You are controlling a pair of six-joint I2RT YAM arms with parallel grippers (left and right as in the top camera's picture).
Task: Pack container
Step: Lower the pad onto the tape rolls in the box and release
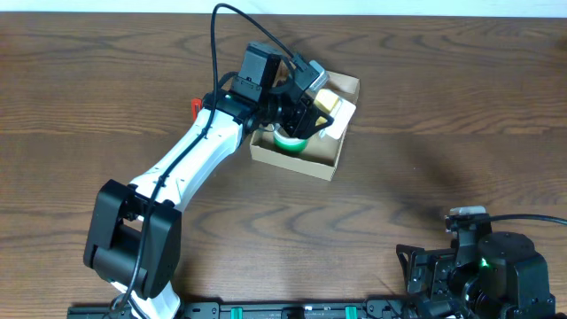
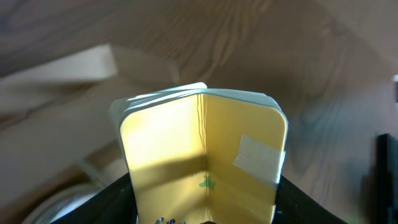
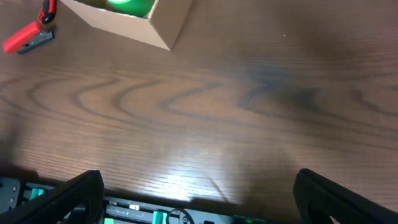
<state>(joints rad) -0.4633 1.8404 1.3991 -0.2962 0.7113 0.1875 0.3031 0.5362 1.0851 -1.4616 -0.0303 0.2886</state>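
The yellow notebook [image 2: 205,162], clamped in the part-closed left gripper [image 1: 306,111], is held over the open cardboard container [image 1: 301,161]; lowering and release are judged next. The right gripper [image 3: 199,196] is spread wide, empty.

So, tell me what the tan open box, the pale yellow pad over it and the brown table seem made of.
Tan open box: likely cardboard, matte; thin plain walls, folded flap.
Pale yellow pad: stacked paper, matte; thin sheet edges show along its top.
Brown table: wood or wood-look laminate, slight sheen; grain lines, soft glare.
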